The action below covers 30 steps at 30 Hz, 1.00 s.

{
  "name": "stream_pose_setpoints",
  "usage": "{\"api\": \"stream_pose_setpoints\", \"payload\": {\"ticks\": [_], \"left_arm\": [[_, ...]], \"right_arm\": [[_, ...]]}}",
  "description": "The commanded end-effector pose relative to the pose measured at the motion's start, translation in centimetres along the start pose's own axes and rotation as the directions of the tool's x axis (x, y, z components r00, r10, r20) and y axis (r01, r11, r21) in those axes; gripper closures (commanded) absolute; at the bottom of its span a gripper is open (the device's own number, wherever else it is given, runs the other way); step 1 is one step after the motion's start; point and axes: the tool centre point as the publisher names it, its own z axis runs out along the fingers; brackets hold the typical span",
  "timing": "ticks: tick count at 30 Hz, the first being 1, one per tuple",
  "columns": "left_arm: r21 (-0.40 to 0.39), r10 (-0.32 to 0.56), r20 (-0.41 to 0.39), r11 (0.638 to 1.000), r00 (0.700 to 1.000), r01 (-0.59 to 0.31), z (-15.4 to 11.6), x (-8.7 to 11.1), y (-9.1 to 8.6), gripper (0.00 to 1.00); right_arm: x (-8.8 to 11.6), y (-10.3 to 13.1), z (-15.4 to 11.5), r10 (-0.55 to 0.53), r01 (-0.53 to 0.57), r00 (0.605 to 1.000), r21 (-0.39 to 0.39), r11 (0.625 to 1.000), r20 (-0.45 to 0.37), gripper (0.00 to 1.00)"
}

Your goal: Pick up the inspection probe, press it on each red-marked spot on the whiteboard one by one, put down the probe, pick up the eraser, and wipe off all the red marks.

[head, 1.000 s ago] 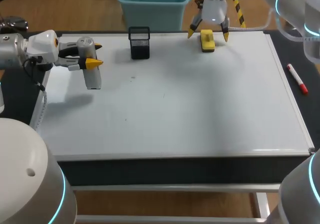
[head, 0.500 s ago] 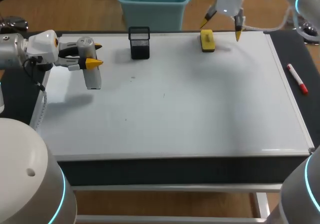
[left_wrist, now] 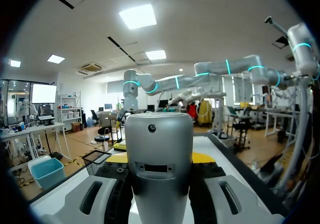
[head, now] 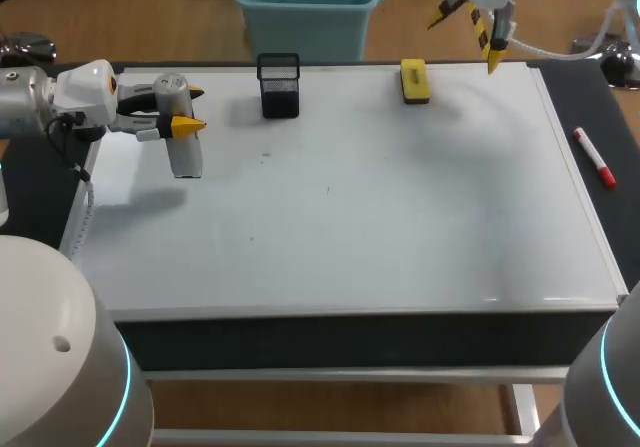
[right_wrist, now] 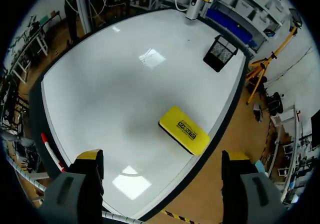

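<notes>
Left gripper (head: 192,109) is clamping the probe (head: 186,152) at the whiteboard's (head: 400,227) left edge; right gripper (head: 466,39) is hanging wide open by the eraser (head: 414,80). No red marks showing — prob. wrapping up; next move is pulling the right gripper back.

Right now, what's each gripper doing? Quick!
Left gripper: shut on the probe.
Right gripper: open, holding nothing.

A robotics lab: a left arm (head: 35,102) and a right arm (head: 612,387), white with cyan light rings, flank a table topped by a flat whiteboard (head: 400,217). The left arm holds a grey probe (head: 183,147). An eraser (head: 414,79) lies at the far edge.
</notes>
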Motion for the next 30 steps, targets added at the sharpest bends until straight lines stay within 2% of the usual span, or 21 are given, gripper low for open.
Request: {"api": "stream_pose_setpoints", "payload": {"ticks": [1, 4, 9, 16, 17, 21, 23, 30], "left_arm": [[-0.001, 0.001, 0.002, 1.000, 1.000, -0.001, 0.0, 0.0, -0.1, 1.00], [-0.001, 0.001, 0.002, 1.000, 1.000, -0.001, 0.0, 0.0, -0.1, 1.00], [-0.001, 0.001, 0.002, 1.000, 1.000, -0.001, 0.0, 0.0, -0.1, 1.00], [-0.001, 0.001, 0.002, 1.000, 1.000, -0.001, 0.0, 0.0, -0.1, 1.00], [-0.001, 0.001, 0.002, 1.000, 1.000, -0.001, 0.0, 0.0, -0.1, 1.00], [-0.001, 0.001, 0.002, 1.000, 1.000, -0.001, 0.0, 0.0, -0.1, 1.00], [-0.001, 0.001, 0.002, 1.000, 1.000, -0.001, 0.0, 0.0, -0.1, 1.00], [-0.001, 0.001, 0.002, 1.000, 1.000, -0.001, 0.0, 0.0, -0.1, 1.00]], "right_arm": [[1.5, 1.4, -2.2, 0.044, -0.045, 0.998, 0.014, 0.999, 0.054, 0.00], [1.6, 1.9, -3.3, 0.093, -0.093, 0.993, -0.006, 0.996, 0.074, 0.00], [2.0, 2.9, -5.3, 0.113, -0.112, 0.984, -0.017, 0.994, 0.134, 0.00], [2.4, 4.2, -7.4, 0.161, -0.157, 0.976, -0.043, 0.987, 0.149, 0.00], [2.5, 4.4, -7.7, 0.142, -0.138, 0.972, -0.036, 0.990, 0.185, 0.00], [2.7, 5.0, -8.5, 0.151, -0.143, 0.969, -0.057, 0.988, 0.193, 0.00], [2.8, 5.0, -8.6, 0.175, -0.164, 0.970, -0.079, 0.983, 0.168, 0.00], [2.8, 5.0, -8.6, 0.175, -0.164, 0.970, -0.079, 0.983, 0.168, 0.00]]}}
